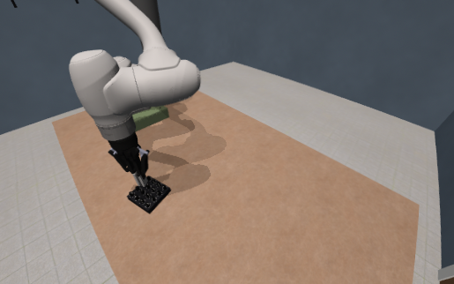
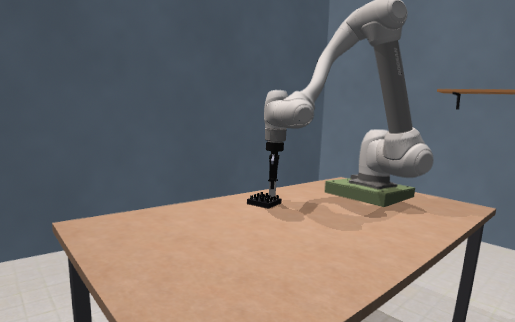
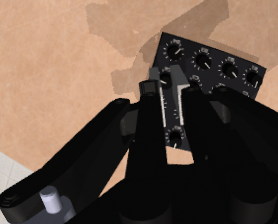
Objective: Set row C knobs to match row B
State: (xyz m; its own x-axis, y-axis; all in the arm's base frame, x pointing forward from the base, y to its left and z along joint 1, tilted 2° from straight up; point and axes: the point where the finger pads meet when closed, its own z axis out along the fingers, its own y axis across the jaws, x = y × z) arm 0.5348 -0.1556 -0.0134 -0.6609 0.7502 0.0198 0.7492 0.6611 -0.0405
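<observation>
The knob box (image 1: 150,194) is a small black square block studded with rows of dark knobs, standing flat on the brown worktop (image 2: 271,260). It sits toward the far edge of the worktop in the exterior view, well apart from the green base plate (image 2: 404,192) that carries the arm. In the wrist view one row of four knobs shows along the far side of the box, each with a ring of pale marks; which rows these are cannot be read, and the printed names are too small to make out.

The gripper (image 3: 171,106) hangs straight down over the box, its two long fingers nearly pressed together with only a narrow slot between them. The tips reach the knobs near one edge of the box — whether they pinch a knob or merely stand between knobs I cannot tell, since the fingers hide what lies under them. One knob (image 3: 174,136) shows in the slot lower down.

The worktop is a plain wooden slab on dark legs, marked by the arm's soft shadows beside the box. Around it lie a pale tiled floor (image 1: 14,212) and blue-grey walls; a wooden wall shelf (image 2: 491,92) hangs at the right. The near and right stretches of the worktop are broad and open — the box sits close to its left edge in the top view.
</observation>
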